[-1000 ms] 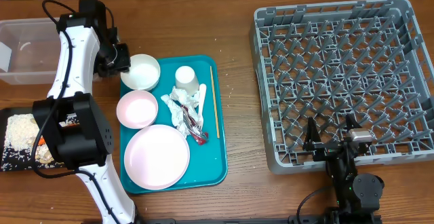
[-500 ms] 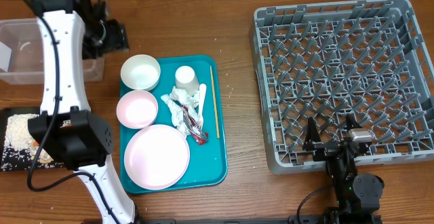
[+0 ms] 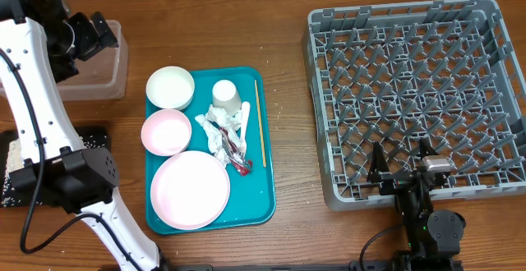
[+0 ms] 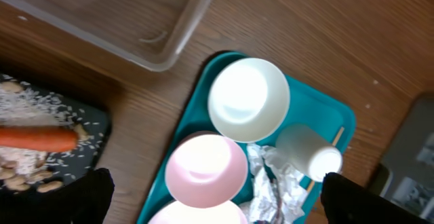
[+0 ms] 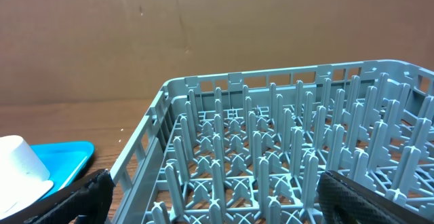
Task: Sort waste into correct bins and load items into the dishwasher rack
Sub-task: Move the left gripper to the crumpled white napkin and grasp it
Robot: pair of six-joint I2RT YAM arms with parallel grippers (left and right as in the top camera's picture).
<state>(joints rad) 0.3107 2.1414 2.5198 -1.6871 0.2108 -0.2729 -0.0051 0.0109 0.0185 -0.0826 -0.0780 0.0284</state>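
Observation:
My left gripper (image 3: 86,34) hangs open and empty high over the clear tub (image 3: 105,67) at the back left. In its wrist view the left gripper (image 4: 220,200) looks down on the white bowl (image 4: 248,100), pink bowl (image 4: 205,170), cup (image 4: 308,153) and crumpled napkin (image 4: 268,183). A carrot (image 4: 37,139), rice (image 4: 34,105) and nuts (image 4: 20,176) lie in the black tray (image 4: 91,119). The pink plate (image 3: 190,190), fork (image 3: 244,119) and wooden stick (image 3: 260,123) lie on the teal tray (image 3: 263,197). My right gripper (image 3: 401,171) is open at the front edge of the grey rack (image 3: 411,90).
The left arm's white links run from the front left up over the black tray (image 3: 10,190), hiding most of it. The rack (image 5: 271,149) fills the right side, with upright pegs just in front of my right gripper (image 5: 227,200). Bare wood lies between tray and rack.
My left gripper has swung from beside the white bowl back and left over the clear tub, and its jaws have opened wide. The right arm has not moved.

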